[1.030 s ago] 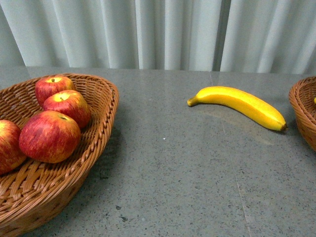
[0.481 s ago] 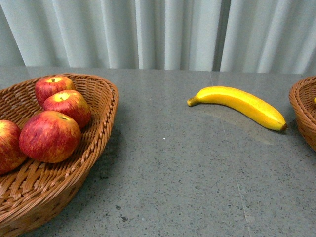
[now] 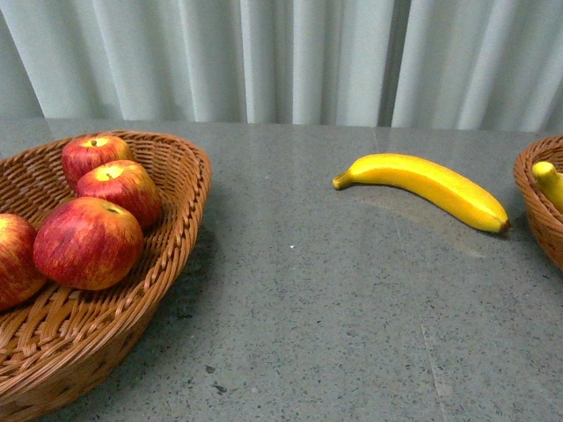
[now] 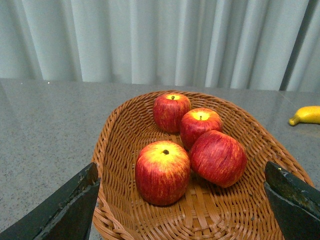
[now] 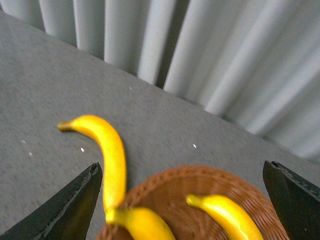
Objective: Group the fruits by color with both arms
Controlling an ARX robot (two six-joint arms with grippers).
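Front view: no arm in frame. The left basket [image 3: 180, 220] holds four red apples [image 3: 88, 243], packed close and touching. The loose banana [image 3: 422, 189] lies flat on the grey table [image 3: 308, 308] between the two baskets. It is nearer the right basket [image 3: 537, 220], its brown tip close to the rim; contact can't be told. A yellow banana end [image 3: 547, 180] shows inside the right basket at the frame edge. A pale curtain [image 3: 290, 61] hangs behind.

Left wrist view: the left gripper [image 4: 180, 172] is spread wide with nothing held. Its fingers [image 4: 75, 200] frame the apple basket, all four apples in sight.

Right wrist view, somewhat blurred: the right gripper [image 5: 180, 170] is likewise wide apart and empty. Two basket bananas [image 5: 142, 222] lie inside the right basket. The loose banana is on the table just outside the rim — whether it touches the wicker, can't tell.
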